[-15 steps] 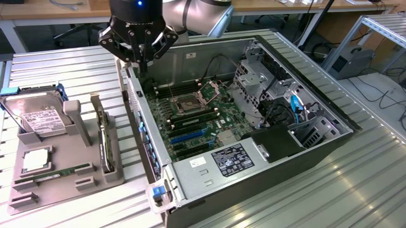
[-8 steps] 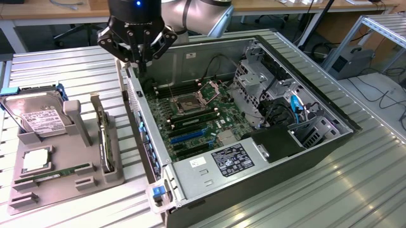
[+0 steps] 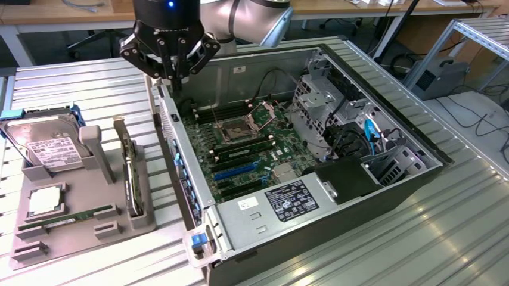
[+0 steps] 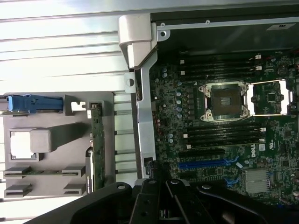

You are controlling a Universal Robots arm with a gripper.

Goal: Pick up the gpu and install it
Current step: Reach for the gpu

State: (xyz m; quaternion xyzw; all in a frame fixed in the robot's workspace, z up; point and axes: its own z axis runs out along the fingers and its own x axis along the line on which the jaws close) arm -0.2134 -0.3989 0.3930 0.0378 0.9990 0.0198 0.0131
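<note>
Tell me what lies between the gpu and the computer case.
A bare strip of slatted table, seen in the wrist view, separates the gpu in its grey tray from the computer case.

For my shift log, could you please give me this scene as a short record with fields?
gpu: standing on edge in the grey holder, beside the computer case
hand: over the case's wall, apart from the gpu
computer case: lying open, motherboard showing
hard drive: upright in the same holder
progress: gpu not yet picked up
</note>
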